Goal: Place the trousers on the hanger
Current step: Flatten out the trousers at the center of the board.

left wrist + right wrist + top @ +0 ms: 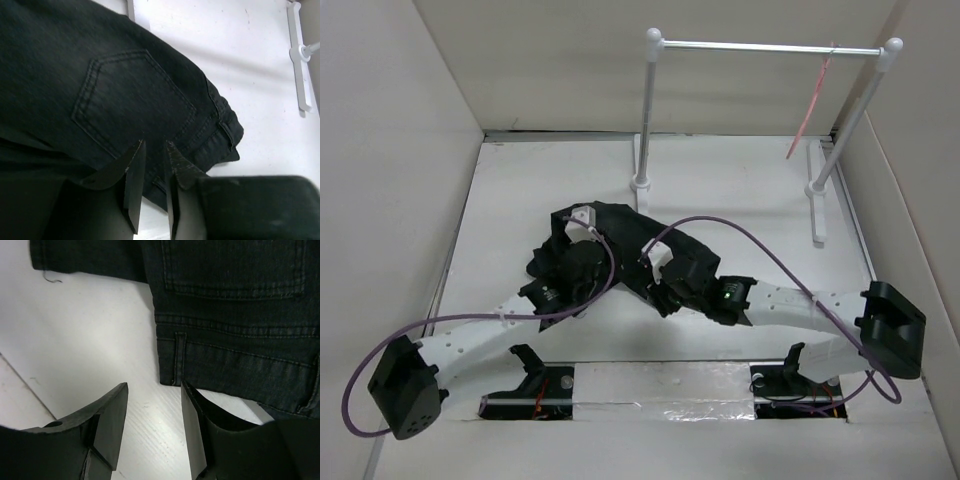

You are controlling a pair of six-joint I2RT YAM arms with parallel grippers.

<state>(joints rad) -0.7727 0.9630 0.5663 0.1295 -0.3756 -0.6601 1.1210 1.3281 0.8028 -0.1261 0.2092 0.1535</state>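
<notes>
The black trousers lie in a crumpled heap in the middle of the white table. The thin pink hanger hangs from the right end of the rail, well away from both arms. My left gripper hovers over a back pocket of the trousers near the waistband edge, its jaws a narrow gap apart with nothing pinched. Just short of the waistband corner of the trousers, my right gripper stands open over bare table with nothing between its fingers.
A white-and-silver rail on two posts stands at the back, its feet resting on the table. Both feet show in the left wrist view. Pale walls close in the table on the left, back and right.
</notes>
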